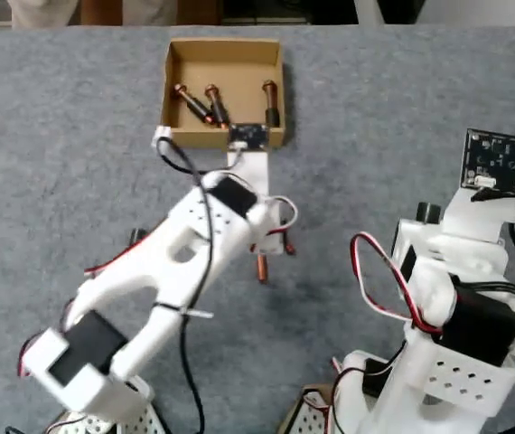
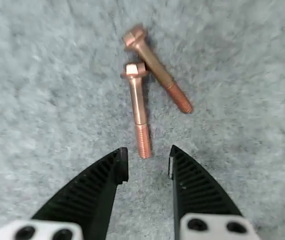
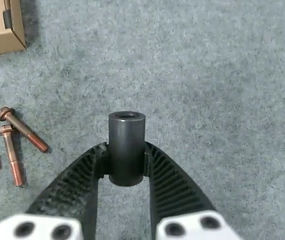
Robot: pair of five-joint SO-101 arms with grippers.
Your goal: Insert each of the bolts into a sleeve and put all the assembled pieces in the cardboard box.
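White plastic arms (image 1: 185,244), black servo blocks (image 1: 483,330), looping red and black cables (image 1: 360,240), ribbed black pincer fingers (image 2: 100,187)

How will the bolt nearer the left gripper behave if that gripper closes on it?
The nearer bolt looks like rigid metal, so it should not bend. Its round shank may roll or slip in the left gripper, though the fuzzy cloth likely damps rolling. Its head seems to touch the other bolt, which may get nudged.
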